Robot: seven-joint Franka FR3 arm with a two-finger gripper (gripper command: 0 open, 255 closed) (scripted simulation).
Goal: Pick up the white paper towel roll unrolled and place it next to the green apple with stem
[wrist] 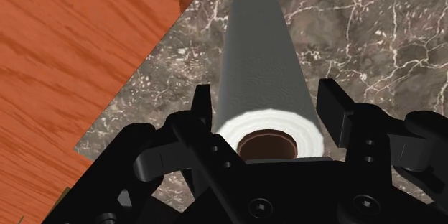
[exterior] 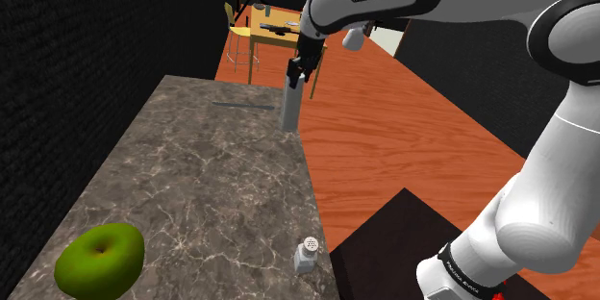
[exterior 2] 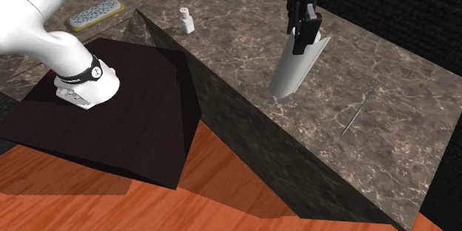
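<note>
The paper towel roll [wrist: 262, 64] is a pale grey tube with a white end face and a brown core. It hangs tilted from its top end, close to the edge of the surface [exterior: 192, 173] that drops to the orange wood floor [exterior: 385, 154]. I cannot tell whether its lower end has cleared the stone or rests on it. The jaws are clenched on the roll, 1 finger pressing each side just below the top rim. Gripping so high leaves the long body free to swing, which is probably why it leans.

A thin dark rod [exterior 2: 355, 115] lies flat on the surface near the roll, apart from it. The green apple [exterior: 99, 260] sits well apart at the other end, nearer the stand [exterior 2: 141, 104]. A small white shaker [exterior: 308, 255] stands at that same end by the floor-side edge, apart from the apple.

The step in hand looks like the lift before the carry. The carry should run along the surface toward the apple, keeping clear of the shaker. The roll needs setting down beside the fruit without nudging it, since a round apple would likely roll away.
</note>
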